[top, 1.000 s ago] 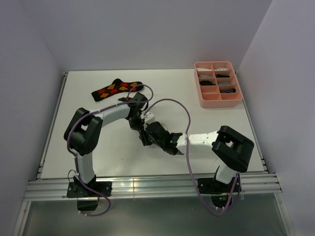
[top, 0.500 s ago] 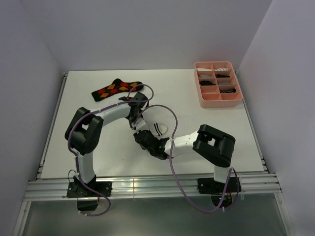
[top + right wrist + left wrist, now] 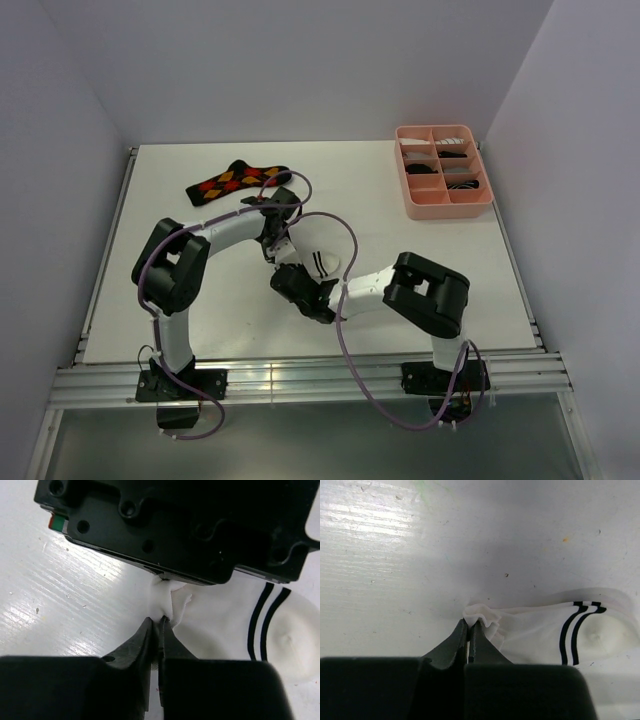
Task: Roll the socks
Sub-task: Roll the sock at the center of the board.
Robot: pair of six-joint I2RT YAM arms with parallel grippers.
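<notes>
A short white sock (image 3: 318, 258) with two black stripes lies mid-table. My left gripper (image 3: 469, 624) is shut on a bunched fold at its left end (image 3: 482, 614). From the opposite side my right gripper (image 3: 158, 621) is shut on the same bunched white fabric (image 3: 172, 602), with the left gripper's black body (image 3: 190, 525) right behind it. In the top view both grippers (image 3: 285, 262) meet at the sock's left end. The striped part of the white sock (image 3: 267, 615) spreads to the right. A black sock with red-orange-yellow diamonds (image 3: 232, 181) lies flat at the back left.
A pink compartment tray (image 3: 475, 205) holding dark and light rolled items stands at the back right. The right arm's elbow (image 3: 428, 292) hangs over the near right of the table. Purple cables loop above both arms.
The right arm lowered its gripper at the sock and its jaws closed on the bunched fabric beside the left gripper. The left gripper kept its hold and stayed in place.
</notes>
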